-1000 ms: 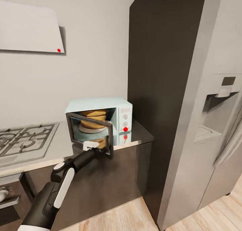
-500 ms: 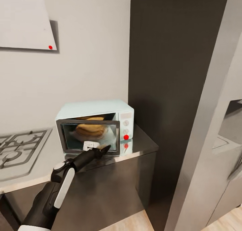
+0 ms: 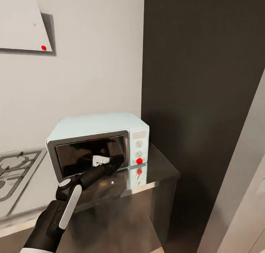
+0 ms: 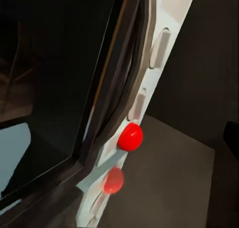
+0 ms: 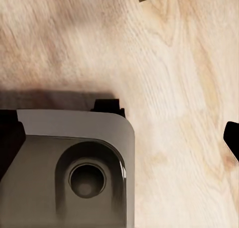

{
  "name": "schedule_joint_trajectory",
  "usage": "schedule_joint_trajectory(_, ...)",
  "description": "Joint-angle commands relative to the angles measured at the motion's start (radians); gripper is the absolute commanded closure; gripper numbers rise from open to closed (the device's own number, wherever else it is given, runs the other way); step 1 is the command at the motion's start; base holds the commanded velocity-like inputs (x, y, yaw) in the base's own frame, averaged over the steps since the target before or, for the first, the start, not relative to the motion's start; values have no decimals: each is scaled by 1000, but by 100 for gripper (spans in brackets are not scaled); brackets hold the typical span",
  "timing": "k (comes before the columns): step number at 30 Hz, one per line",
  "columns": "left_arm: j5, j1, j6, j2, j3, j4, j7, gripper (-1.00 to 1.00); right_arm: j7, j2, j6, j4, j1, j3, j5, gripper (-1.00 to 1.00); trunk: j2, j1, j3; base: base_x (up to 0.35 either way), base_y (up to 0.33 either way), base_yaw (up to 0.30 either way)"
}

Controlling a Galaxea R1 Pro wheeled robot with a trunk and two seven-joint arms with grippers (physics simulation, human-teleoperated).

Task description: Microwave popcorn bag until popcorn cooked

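Microwave (image 3: 99,142) — door now shut, was ajar a second ago; red dot (image 3: 139,161) lit. My left hand (image 3: 117,160) against the glass — grip state unclear.

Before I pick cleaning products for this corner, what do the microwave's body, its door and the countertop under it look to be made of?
The microwave body looks like painted metal or plastic: smooth, pale mint, matte. Its door looks like dark glossy glass in a grey metallic frame. The countertop looks like polished steel: grey, mirroring the red dot.
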Motion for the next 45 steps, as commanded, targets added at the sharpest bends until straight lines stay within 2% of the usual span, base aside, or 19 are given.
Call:
schedule_joint_trajectory(1,1,-8,3,0,1,0,84,-100,4,0,-6,3,-1,-7,5,-100,0,0,-1,139,0,0)
schedule_joint_trajectory(9,4,-8,3,0,1,-1,86,-100,4,-1,-5,3,-1,-7,4,-100,0,0,-1,-2,0,0)
schedule_joint_trajectory(29,11,-8,9,-2,1,4,82,-100,4,1,-3,3,-1,-5,5,-100,0,0,-1,-337,0,0)
schedule_joint_trajectory(31,12,-8,15,-15,-19,43,81,-100,4,2,-3,3,-1,-5,6,-100,0,0,-1,-346,0,0)
schedule_joint_trajectory(32,14,-7,19,-35,-57,100,82,-100,4,3,-3,3,-1,-4,7,-100,0,0,-1,-346,0,0)
schedule_joint_trajectory(34,13,-7,20,-54,-90,167,88,-100,4,4,-3,3,-1,-5,6,-100,0,0,-1,-342,0,0)
schedule_joint_trajectory(35,14,-7,21,-71,-118,248,110,-100,4,4,-3,3,-1,-5,6,-100,0,0,-1,-332,0,0)
schedule_joint_trajectory(36,16,-7,20,-75,-126,297,126,-100,4,4,-3,3,-1,-5,6,-100,0,0,-1,-329,0,0)
schedule_joint_trajectory(37,17,-7,17,-79,-133,397,145,-100,3,4,-3,3,-1,-5,6,-100,0,0,-1,-325,0,0)
schedule_joint_trajectory(38,12,-8,10,-83,-136,565,161,-100,3,4,-3,3,-1,-5,6,-100,0,0,-1,-317,-16,0)
schedule_joint_trajectory(41,16,-8,4,-80,-136,943,170,-100,3,5,-2,3,-1,-4,6,-100,0,0,-1,-314,-71,0)
schedule_joint_trajectory(42,17,-8,3,-77,-135,1009,170,-100,3,6,-2,3,-1,-4,6,-100,0,0,-1,-313,-87,0)
schedule_joint_trajectory(43,20,-8,2,-74,-134,1118,171,-100,3,6,-1,3,-1,-4,6,-100,0,0,-1,-313,-85,0)
schedule_joint_trajectory(44,21,-7,-12,-76,-134,1225,173,-100,3,7,-1,3,-1,-4,6,-100,0,0,-1,-310,-84,0)
schedule_joint_trajectory(45,22,-7,-40,-77,-133,1289,175,-100,3,7,0,3,-1,-4,6,-100,0,0,-1,-300,-83,0)
